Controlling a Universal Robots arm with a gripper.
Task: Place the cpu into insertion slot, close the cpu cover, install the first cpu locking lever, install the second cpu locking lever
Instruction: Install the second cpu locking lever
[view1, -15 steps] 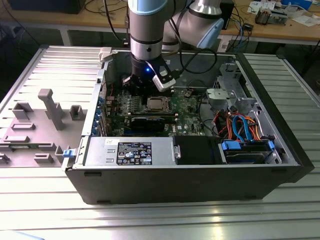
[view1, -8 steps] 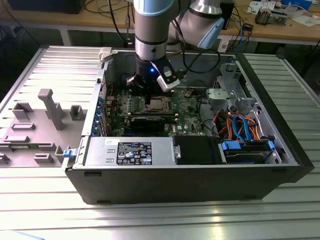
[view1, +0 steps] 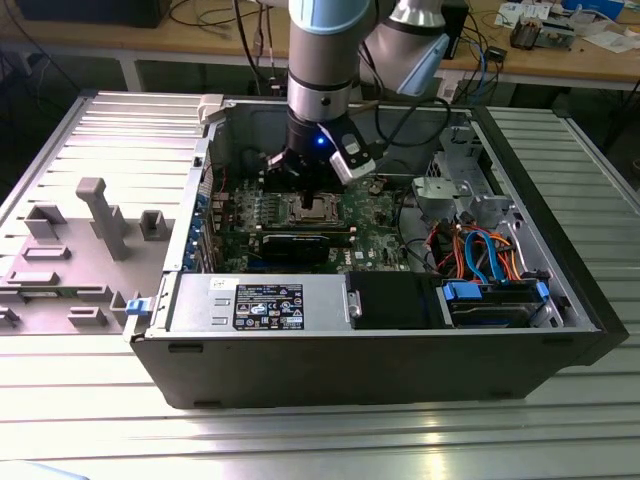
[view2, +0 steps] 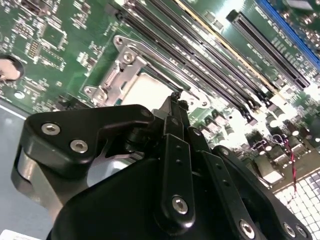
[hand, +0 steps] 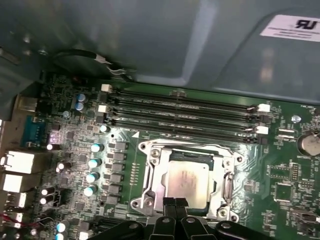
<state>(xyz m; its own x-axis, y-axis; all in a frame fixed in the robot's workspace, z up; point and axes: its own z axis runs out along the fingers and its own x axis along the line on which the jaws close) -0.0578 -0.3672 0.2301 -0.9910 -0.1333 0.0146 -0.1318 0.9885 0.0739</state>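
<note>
The cpu (hand: 187, 183) lies flat in the slot (hand: 152, 192), its silver top showing through the square window of the cover (hand: 220, 162), which lies down over it. In the second wrist view the same pale chip top (view2: 150, 92) sits inside the metal frame (view2: 120, 75). Green board (hand: 285, 165) rings the socket on all sides, and long dark memory slots (hand: 185, 117) run just beside it — between it and the grey case wall (hand: 150, 40).

The gripper (hand: 174, 202) hangs right over the socket's edge, its two black fingertips (hand: 169, 205) pressed together with nothing between them; they appear to be at or just above the frame, and contact cannot be told.

In the exterior view the arm (view1: 320, 70) reaches straight down into the open case (view1: 350, 370), the gripper (view1: 305, 185) just above the socket (view1: 312, 208). A grey fixture (view1: 100, 215) stands on the table (view1: 320, 440) toward the exterior view's left, right beside the case.
</note>
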